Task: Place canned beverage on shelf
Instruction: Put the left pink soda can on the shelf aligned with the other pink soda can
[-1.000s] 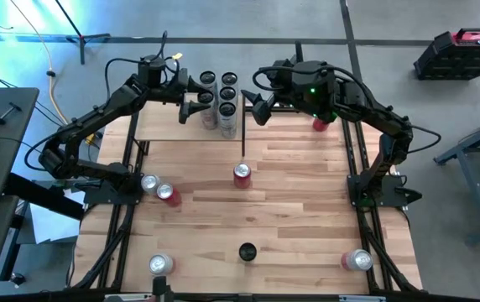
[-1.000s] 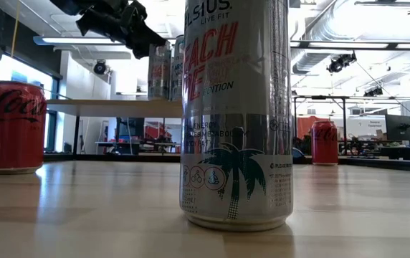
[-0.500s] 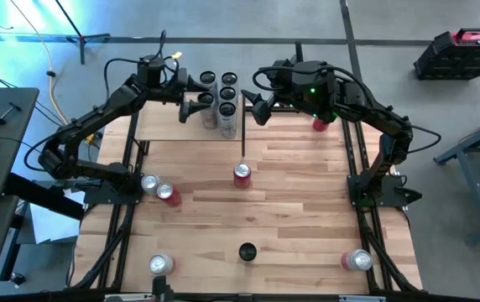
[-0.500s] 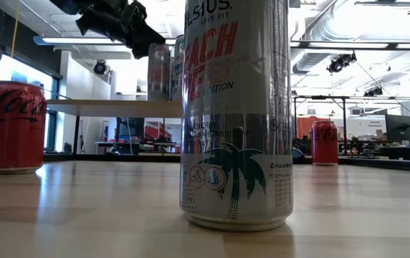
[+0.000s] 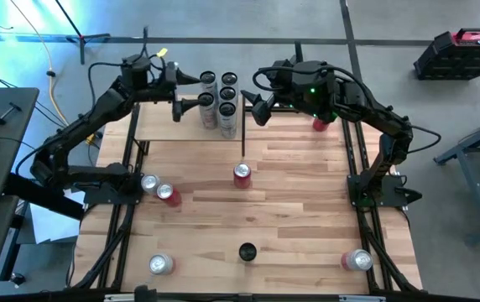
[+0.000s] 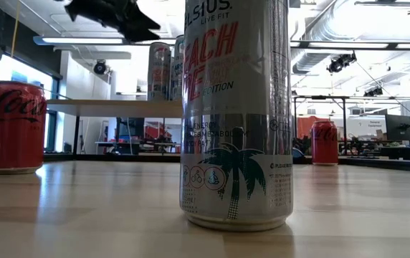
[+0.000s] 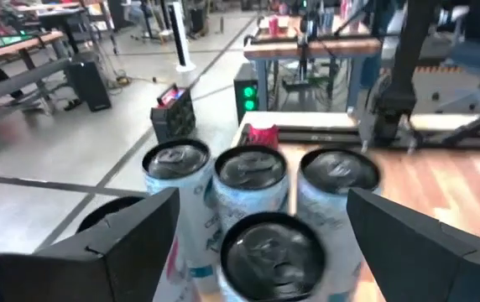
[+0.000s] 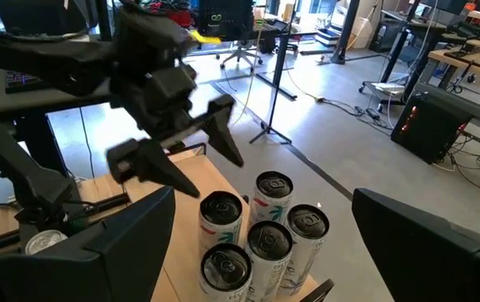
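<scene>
Light-wood planks make up the shelf [image 5: 169, 126], a small raised board at the back of the tabletop [image 5: 290, 193], left of centre, and every place below is given from it. On its right end stands a tight cluster of tall silver cans [image 5: 220, 101], upright and touching one another; their tops show in the left wrist view [image 7: 257, 180] and in the right wrist view [image 8: 261, 226]. The left gripper [image 5: 188, 102] hovers above the shelf just left of the cluster, fingers spread apart and holding nothing, clear of the cans. The right gripper [image 5: 257, 107] hangs just right of the cluster, off the shelf's right edge, fingers also wide apart and empty. Nearer the front than the shelf, a red can [image 5: 242, 174] stands upright mid-table. Two more cans [image 5: 159, 188] stand together at the table's left edge, below the shelf's left end. Closest to the low camera stands a tall silver Celsius can [image 6: 237, 115], with a red Coca-Cola can [image 6: 13, 127] to its left.
</scene>
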`<state>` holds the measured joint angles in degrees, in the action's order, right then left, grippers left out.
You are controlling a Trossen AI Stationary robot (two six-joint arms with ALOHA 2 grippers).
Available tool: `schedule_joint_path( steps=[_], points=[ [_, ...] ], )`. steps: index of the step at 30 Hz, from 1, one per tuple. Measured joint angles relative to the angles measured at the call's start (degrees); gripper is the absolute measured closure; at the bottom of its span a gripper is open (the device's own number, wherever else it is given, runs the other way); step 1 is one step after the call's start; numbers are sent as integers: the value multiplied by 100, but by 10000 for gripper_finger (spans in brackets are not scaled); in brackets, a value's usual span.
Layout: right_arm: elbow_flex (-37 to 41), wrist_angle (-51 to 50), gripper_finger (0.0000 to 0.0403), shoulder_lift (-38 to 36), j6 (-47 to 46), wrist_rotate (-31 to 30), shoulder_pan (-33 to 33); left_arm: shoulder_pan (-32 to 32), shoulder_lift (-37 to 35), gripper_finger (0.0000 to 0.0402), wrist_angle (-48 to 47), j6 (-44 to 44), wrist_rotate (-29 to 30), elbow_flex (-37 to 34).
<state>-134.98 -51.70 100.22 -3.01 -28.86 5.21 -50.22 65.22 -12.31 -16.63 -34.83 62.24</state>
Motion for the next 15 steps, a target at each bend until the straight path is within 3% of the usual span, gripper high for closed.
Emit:
schedule_joint_path(
  steps=[4,10,15],
  points=[
    [0,4,54,17,-1,-4,-1,263,-345,67,-499,75,157,7],
    [54,-40,54,61,-2,13,-2,900,-706,67,-1846,62,1354,4],
    [227,-35,54,76,-2,16,29,1196,-913,68,-2058,541,1427,-148]
  ],
)
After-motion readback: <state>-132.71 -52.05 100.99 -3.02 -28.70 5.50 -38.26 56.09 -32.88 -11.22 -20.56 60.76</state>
